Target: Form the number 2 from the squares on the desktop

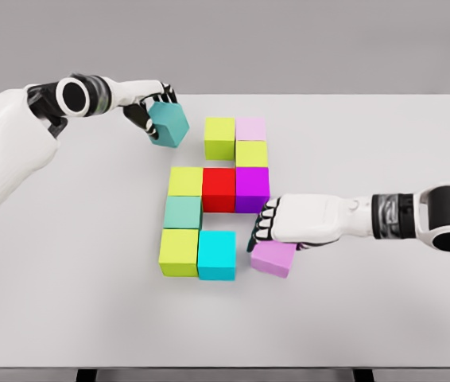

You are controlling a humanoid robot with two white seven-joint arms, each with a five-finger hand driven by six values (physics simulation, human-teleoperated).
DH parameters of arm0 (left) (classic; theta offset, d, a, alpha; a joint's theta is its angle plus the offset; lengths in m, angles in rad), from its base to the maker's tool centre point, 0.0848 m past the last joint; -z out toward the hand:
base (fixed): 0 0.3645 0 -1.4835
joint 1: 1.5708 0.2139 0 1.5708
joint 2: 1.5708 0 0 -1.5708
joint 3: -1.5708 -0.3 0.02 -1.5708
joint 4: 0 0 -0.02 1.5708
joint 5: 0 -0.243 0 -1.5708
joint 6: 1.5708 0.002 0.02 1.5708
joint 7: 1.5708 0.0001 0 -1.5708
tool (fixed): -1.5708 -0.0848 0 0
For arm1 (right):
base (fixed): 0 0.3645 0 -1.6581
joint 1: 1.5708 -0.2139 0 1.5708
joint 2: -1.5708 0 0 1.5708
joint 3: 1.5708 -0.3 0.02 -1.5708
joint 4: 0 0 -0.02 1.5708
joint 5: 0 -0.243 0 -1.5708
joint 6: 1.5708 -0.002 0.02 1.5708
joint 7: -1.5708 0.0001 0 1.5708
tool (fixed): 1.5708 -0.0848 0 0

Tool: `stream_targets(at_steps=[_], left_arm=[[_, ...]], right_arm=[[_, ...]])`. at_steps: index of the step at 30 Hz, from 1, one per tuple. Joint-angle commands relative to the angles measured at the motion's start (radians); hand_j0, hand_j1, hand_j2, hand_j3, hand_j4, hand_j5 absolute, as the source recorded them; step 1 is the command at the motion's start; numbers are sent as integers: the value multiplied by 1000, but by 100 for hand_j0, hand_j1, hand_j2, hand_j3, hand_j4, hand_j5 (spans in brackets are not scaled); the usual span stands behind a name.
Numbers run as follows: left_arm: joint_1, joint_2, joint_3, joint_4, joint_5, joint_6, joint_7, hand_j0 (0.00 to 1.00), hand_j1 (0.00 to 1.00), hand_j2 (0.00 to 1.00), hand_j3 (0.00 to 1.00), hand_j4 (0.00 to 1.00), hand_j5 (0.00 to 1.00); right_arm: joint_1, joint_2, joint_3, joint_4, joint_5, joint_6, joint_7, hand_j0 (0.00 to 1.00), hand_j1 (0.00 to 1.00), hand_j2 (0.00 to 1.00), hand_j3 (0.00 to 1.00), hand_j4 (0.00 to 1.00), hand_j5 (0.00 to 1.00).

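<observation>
On the white desktop (66, 318) a cluster of coloured cubes sat near the centre. A lime cube (219, 137) and a pale pink cube (250, 129) formed the top row, with a yellow-green cube (251, 153) directly at 6 o'clock from the pink one. Below that ran a row of a yellow-green cube (185, 181), a red cube (219, 189) and a magenta cube (252, 189), all touching. A mint cube (183, 212) sat under the row's left end, and beneath it a lime cube (179, 252) touched a cyan cube (217, 255).

The left hand (149, 107), at 10 o'clock from the cluster, gripped a teal cube (168, 124) tilted and apart from the others (whether it cleared the surface could not be told). The right hand (289, 223) lay with fingers curled over a lilac cube (273, 258), at 3 o'clock from the cyan one and slightly askew, just apart from it. No containers showed.
</observation>
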Motion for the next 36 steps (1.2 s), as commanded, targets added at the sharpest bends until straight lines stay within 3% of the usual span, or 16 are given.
stream_targets(at_steps=[1, 6, 8, 9, 11, 21, 25, 28, 33, 36], left_arm=[[0, -9, -17, -52, -4, 115, 1, 33, 33, 33, 33, 33, 33], [15, -14, -24, -89, -24, 178, 1, 32, 32, 32, 32, 32, 32], [15, -15, -24, -89, -24, 180, 1, 32, 32, 32, 32, 32, 32], [15, -15, -24, -89, -24, 181, 1, 32, 32, 32, 32, 32, 32], [15, -21, -24, -87, -26, 181, 1, 32, 32, 32, 32, 32, 32], [17, -72, -26, -89, -75, 278, 1, 31, 31, 31, 31, 31, 31], [17, -93, -29, -89, -101, 319, 1, 29, 29, 29, 29, 29, 29], [17, -113, -31, -89, -118, 362, 1, 29, 29, 29, 29, 29, 29], [17, -124, -31, -89, -128, 367, 1, 29, 29, 29, 29, 29, 29], [17, -127, -32, -90, -128, 365, 1, 29, 29, 29, 29, 29, 29]], right_arm=[[0, 0, 11, 0, -9, 3, 0, 71, 71, 71, 71, 71, 71], [-9, 0, 25, 0, -9, 3, 0, 72, 72, 72, 72, 72, 72], [-12, 0, 25, 0, -9, 3, 0, 81, 81, 81, 81, 81, 81], [-14, 0, 25, 0, -9, 3, 0, 94, 94, 94, 94, 94, 94], [-21, 0, 25, 0, -9, 3, 0, 100, 100, 100, 100, 100, 100], [-25, -5, 11, 1, -10, 3, 0, 100, 100, 100, 100, 100, 100], [-23, -8, -41, 1, -47, 3, 0, 100, 100, 100, 100, 100, 100], [-14, -34, -127, 1, -72, 3, 0, 100, 100, 100, 100, 100, 100], [-2, -120, -176, 4, -72, 3, 0, 100, 100, 100, 100, 100, 100], [18, -133, -190, 6, -69, 3, 0, 100, 100, 100, 100, 100, 100]])
